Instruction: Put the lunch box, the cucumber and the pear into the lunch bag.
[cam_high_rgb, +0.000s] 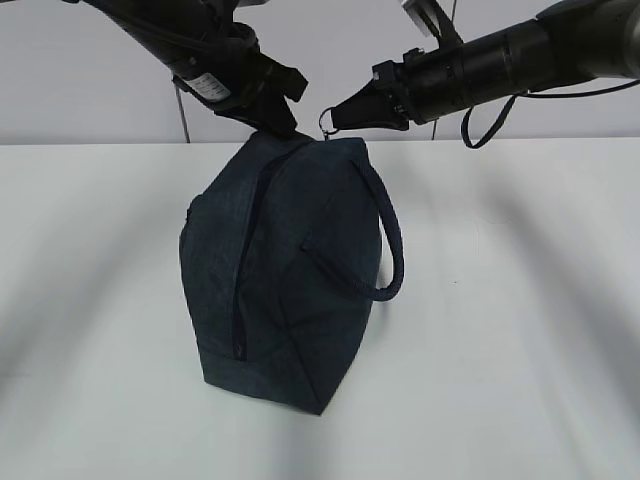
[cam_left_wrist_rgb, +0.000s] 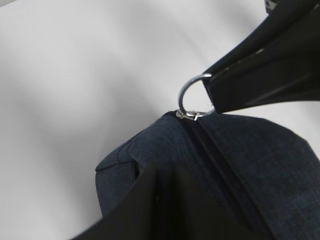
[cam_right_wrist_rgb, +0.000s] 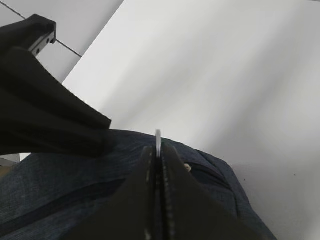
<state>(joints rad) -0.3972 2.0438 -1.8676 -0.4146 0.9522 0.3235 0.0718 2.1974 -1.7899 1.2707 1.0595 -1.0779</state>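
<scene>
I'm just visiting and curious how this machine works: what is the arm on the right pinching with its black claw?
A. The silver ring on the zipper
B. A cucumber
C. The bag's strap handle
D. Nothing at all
A. The right gripper is shut on the silver ring pull at the top end of the closed zipper of the lunch bag, while the strap handle hangs free at the side.

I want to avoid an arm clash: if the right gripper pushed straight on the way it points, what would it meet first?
Probably the left gripper, just beyond the ring that the right gripper pinches, though depth is unclear.
</scene>
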